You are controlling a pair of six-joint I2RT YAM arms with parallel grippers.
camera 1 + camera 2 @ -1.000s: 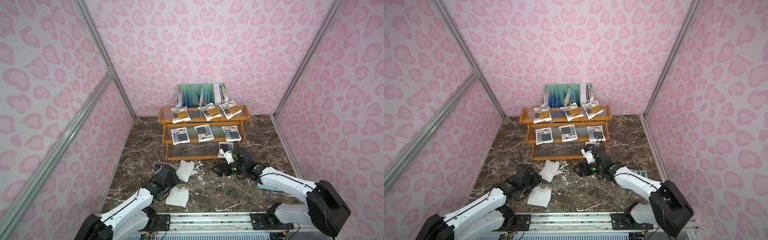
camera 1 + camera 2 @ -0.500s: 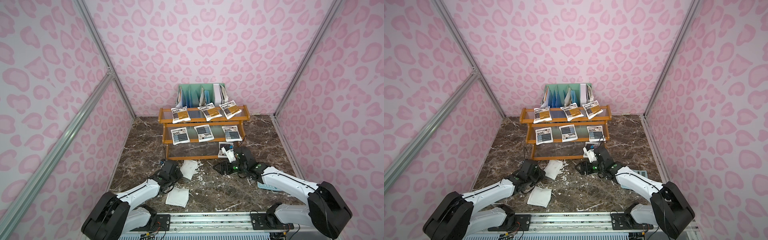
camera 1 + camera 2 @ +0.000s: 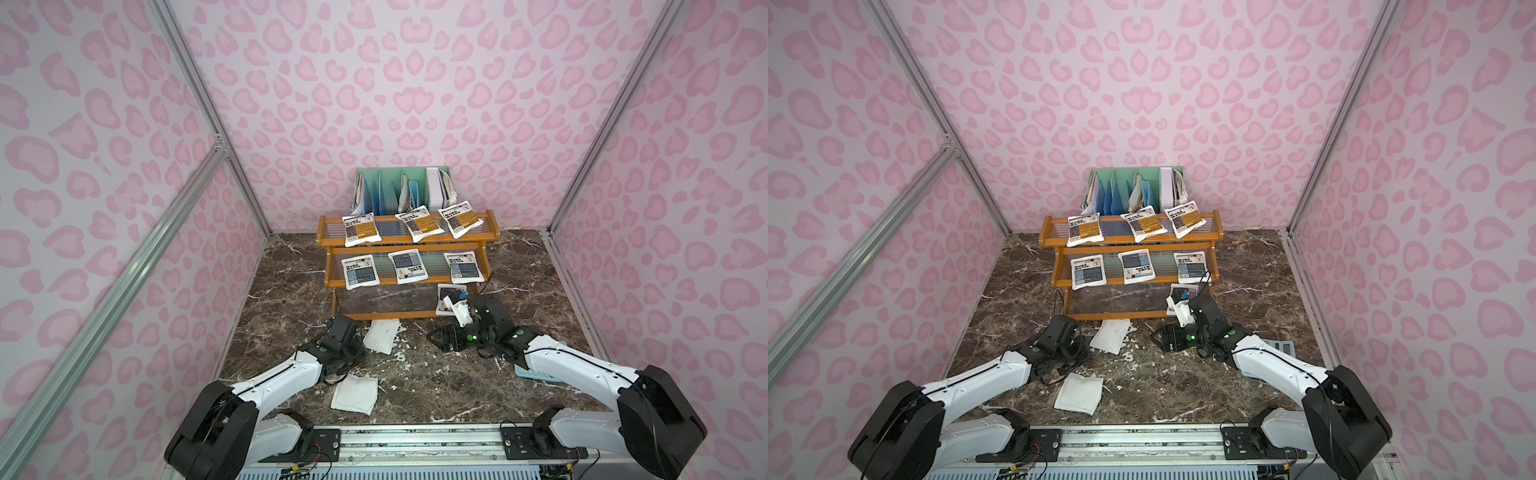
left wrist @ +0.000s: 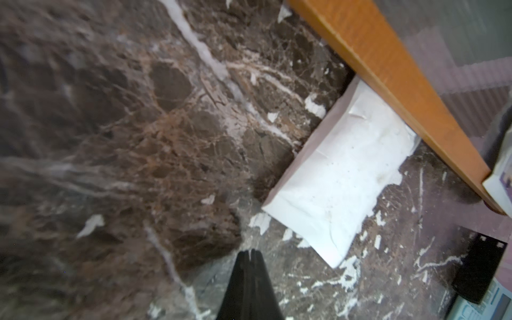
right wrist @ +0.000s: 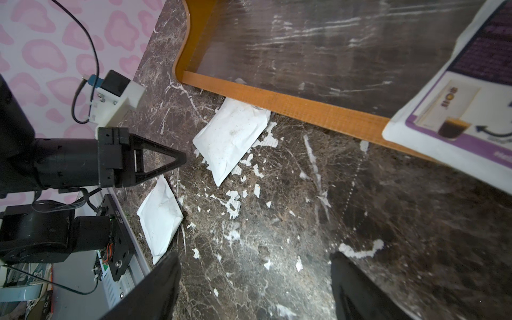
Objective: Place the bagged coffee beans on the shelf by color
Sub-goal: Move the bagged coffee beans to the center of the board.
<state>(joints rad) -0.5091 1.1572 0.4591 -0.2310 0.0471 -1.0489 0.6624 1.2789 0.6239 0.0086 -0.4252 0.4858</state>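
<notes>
The shelf holds three orange-yellow bags on its top tier, three blue ones on the middle tier, and one purple bag at the right of the bottom tier. Two white bags lie face down on the marble. One touches the shelf's front rail and the other lies nearer. My left gripper is shut on nothing, its tip just short of the far white bag. My right gripper stands open and empty over bare floor, below the purple bag.
A mint-green divider rack with papers stands behind the shelf. A pale blue flat object lies under my right arm. White flecks litter the marble floor. Pink patterned walls close in both sides, and a metal rail runs along the front.
My left gripper has closed empty and moved forward, away from the near white bag toward the one by the shelf rail. The right arm has barely moved.
</notes>
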